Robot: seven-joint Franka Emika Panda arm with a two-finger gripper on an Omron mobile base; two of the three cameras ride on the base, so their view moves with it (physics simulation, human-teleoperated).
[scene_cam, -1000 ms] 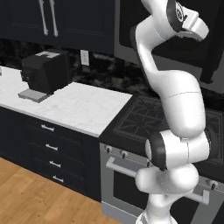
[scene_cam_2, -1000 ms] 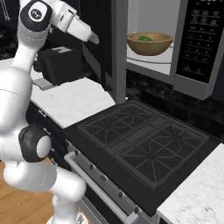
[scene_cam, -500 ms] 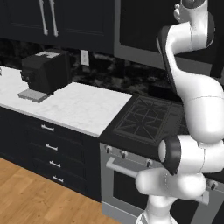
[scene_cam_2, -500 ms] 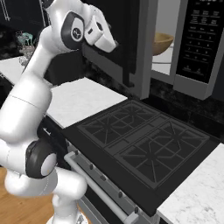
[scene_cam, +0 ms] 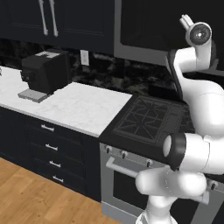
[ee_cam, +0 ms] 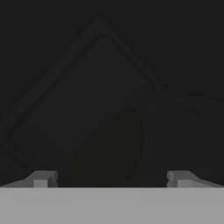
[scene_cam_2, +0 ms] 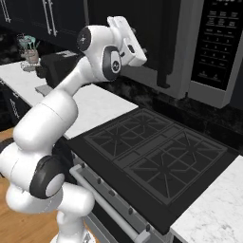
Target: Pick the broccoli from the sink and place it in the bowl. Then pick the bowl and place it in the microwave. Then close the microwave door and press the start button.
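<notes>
Microwave door (scene_cam_2: 142,33) hides cavity; end effector (scene_cam_2: 142,51) fingertips obscured.

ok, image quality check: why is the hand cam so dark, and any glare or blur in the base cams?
Hand view: almost black, low contrast; the claw faces the dark microwave door up close, with a soft shadow blob on it. Left base view: even lighting, sharp, no glare on the marble counter. Right base view: evenly lit, stove grates crisp, button panel text too small to read.

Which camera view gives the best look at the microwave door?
The right base view: the microwave door appears in part, nearly shut beside the button panel, with the claw against it. The left base view shows only its dark lower part. The hand view shows a dim, close patch of glass.
</notes>
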